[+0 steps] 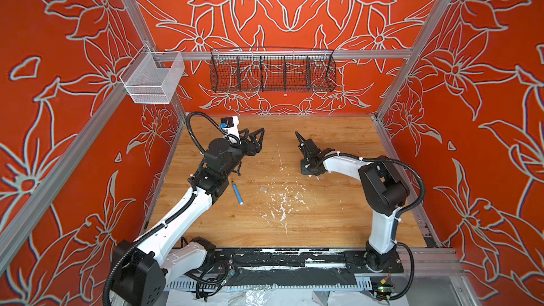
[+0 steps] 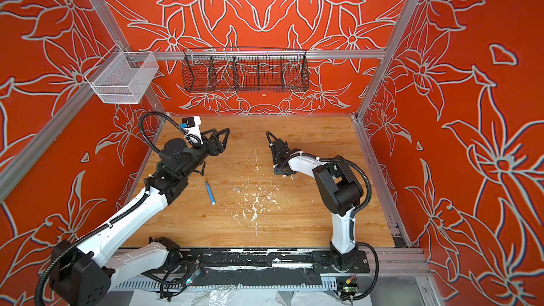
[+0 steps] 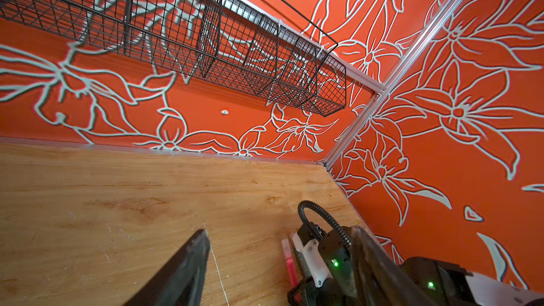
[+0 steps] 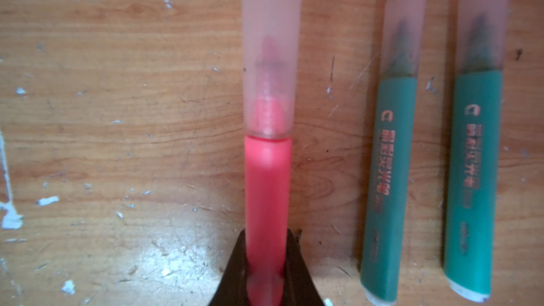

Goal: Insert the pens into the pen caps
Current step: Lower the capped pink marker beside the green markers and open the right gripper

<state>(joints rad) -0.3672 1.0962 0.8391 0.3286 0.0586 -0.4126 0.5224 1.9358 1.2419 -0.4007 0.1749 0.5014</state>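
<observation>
- This looks like a robot test cell in a lab.
- Aluminium frame rails (image 1: 371, 53) box the space in, backed by red flowered panels (image 1: 294, 1).
- The left arm (image 1: 176, 222) and the right arm (image 1: 379, 231) stand on a black base rail (image 1: 279, 256) trailing loose cables (image 1: 206, 284).
- The wooden tabletop (image 1: 338, 219) is scuffed and spattered with white flecks (image 1: 282, 201).

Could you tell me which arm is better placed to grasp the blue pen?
Likely left: the left gripper is open and empty, with the blue pen on its side; the right gripper holds the pink pen.
</observation>
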